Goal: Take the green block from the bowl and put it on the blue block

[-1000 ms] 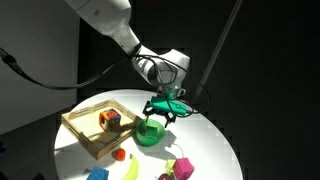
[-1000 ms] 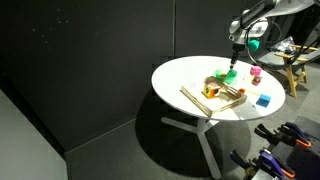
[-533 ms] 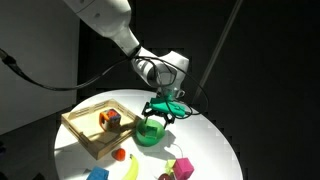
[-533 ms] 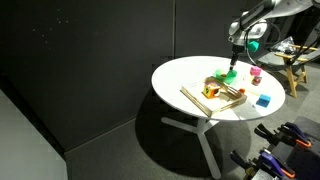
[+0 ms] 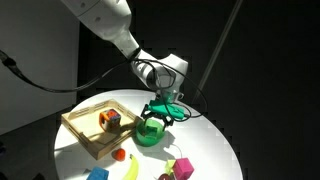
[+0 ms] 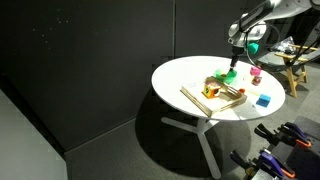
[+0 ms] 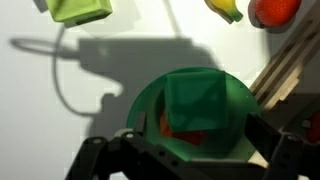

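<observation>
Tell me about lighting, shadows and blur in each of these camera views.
Wrist view: close and soft, the green block in the bowl blurs at its edges; a hard dark shadow falls on the white table. In an exterior view the table is spotlit against black; in an exterior view the table is distant, objects tiny.
</observation>
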Controlling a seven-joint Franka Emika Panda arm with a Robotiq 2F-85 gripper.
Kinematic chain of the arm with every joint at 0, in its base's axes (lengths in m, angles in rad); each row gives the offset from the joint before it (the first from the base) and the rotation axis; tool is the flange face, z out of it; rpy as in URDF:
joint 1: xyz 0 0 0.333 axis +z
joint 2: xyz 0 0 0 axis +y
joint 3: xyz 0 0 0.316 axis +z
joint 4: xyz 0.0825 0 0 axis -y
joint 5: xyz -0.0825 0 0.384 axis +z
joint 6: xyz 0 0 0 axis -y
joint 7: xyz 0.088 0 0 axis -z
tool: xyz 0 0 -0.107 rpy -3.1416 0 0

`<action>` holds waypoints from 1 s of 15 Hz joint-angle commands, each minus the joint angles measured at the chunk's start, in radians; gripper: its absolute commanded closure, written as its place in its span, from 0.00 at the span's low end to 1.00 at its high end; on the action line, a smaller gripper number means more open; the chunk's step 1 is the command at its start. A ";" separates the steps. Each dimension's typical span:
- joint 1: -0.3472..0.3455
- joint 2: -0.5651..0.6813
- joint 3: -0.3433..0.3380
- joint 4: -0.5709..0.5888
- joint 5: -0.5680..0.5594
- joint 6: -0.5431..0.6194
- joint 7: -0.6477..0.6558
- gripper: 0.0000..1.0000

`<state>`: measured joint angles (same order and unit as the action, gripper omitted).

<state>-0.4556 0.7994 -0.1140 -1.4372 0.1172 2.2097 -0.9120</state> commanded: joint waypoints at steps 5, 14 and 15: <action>-0.023 0.021 0.020 0.026 -0.016 -0.009 -0.014 0.00; -0.023 0.027 0.021 0.028 -0.017 -0.011 -0.013 0.00; -0.023 0.029 0.020 0.029 -0.017 -0.012 -0.013 0.00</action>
<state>-0.4566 0.8154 -0.1137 -1.4371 0.1170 2.2097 -0.9120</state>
